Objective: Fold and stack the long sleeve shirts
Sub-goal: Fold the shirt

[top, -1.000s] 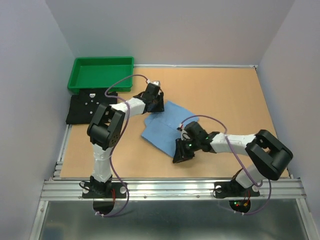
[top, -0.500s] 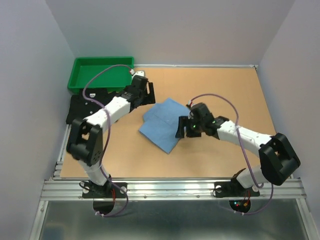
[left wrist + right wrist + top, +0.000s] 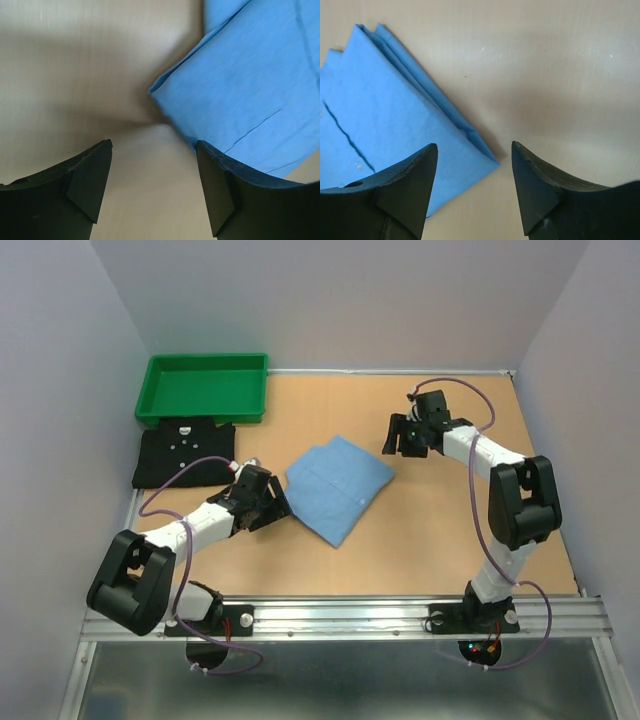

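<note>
Light blue shirt [image 3: 340,490] lies folded mid-table. My left gripper [image 3: 268,506], jaws open and empty, is just beside its 9 o'clock corner. My right gripper [image 3: 400,435], also open and empty, stands farther off at 1–2 o'clock. Left is nearer.

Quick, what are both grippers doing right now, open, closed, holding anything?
Left gripper: open, holding nothing; the light blue shirt lies just ahead.
Right gripper: open, holding nothing, near the shirt's corner.
</note>
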`<action>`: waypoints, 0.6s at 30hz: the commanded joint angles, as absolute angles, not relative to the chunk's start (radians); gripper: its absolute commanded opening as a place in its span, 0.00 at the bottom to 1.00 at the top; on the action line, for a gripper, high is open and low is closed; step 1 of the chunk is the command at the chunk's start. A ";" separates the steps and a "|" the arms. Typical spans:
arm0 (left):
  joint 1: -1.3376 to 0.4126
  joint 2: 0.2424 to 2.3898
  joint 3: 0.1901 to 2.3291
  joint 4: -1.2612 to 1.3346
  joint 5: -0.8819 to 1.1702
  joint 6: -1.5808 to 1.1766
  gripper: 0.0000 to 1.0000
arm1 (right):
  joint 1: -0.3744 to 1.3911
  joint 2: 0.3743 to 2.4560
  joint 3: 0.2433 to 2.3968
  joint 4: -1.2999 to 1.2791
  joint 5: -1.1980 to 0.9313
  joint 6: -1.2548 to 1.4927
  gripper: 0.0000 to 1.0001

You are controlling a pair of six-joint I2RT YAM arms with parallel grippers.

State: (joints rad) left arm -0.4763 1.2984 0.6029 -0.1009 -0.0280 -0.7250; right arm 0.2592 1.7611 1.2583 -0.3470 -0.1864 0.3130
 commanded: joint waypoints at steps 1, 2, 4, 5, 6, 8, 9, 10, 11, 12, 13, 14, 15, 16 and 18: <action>-0.482 1.299 0.586 0.055 0.043 -0.808 0.78 | 0.245 1.828 1.345 -0.353 -0.268 0.250 0.65; -0.482 1.311 0.589 0.058 0.043 -0.808 0.77 | 0.245 1.842 1.345 -0.351 -0.285 0.247 0.64; -0.482 1.333 0.600 0.069 0.048 -0.805 0.77 | 0.245 1.873 1.336 -0.347 -0.340 0.235 0.61; -0.480 1.356 0.601 0.080 0.046 -0.805 0.76 | 0.245 1.882 1.322 -0.341 -0.356 0.233 0.60; -0.480 1.370 0.601 0.086 0.046 -0.805 0.75 | 0.244 1.888 1.310 -0.336 -0.370 0.233 0.59; -0.469 1.413 0.609 0.098 0.051 -0.795 0.71 | 0.245 1.907 1.260 -0.315 -0.403 0.239 0.56; -0.463 1.426 0.612 0.100 0.052 -0.785 0.69 | 0.244 1.910 1.241 -0.307 -0.422 0.245 0.53; -0.456 1.451 0.614 0.100 0.051 -0.775 0.65 | 0.245 1.907 1.218 -0.290 -0.428 0.250 0.52; -0.448 1.463 0.614 0.098 0.052 -0.766 0.57 | 0.245 1.889 1.189 -0.278 -0.434 0.264 0.50; -0.437 1.473 0.615 0.097 0.054 -0.753 0.52 | 0.245 1.875 1.158 -0.267 -0.440 0.274 0.49; -0.411 1.482 0.618 0.095 0.055 -0.741 0.48 | 0.245 1.859 1.093 -0.253 -0.448 0.282 0.47; -0.397 1.500 0.623 0.091 0.057 -0.708 0.46 | 0.245 1.818 1.059 -0.229 -0.456 0.302 0.46; -0.384 1.509 0.641 0.084 0.054 -0.690 0.46 | 0.245 1.798 1.024 -0.215 -0.463 0.316 0.46; -0.371 1.522 0.656 0.077 0.051 -0.672 0.46 | 0.247 1.775 0.985 -0.204 -0.480 0.330 0.45; -0.348 1.568 0.725 0.054 0.045 -0.605 0.46 | 0.259 1.712 0.876 -0.166 -0.517 0.379 0.42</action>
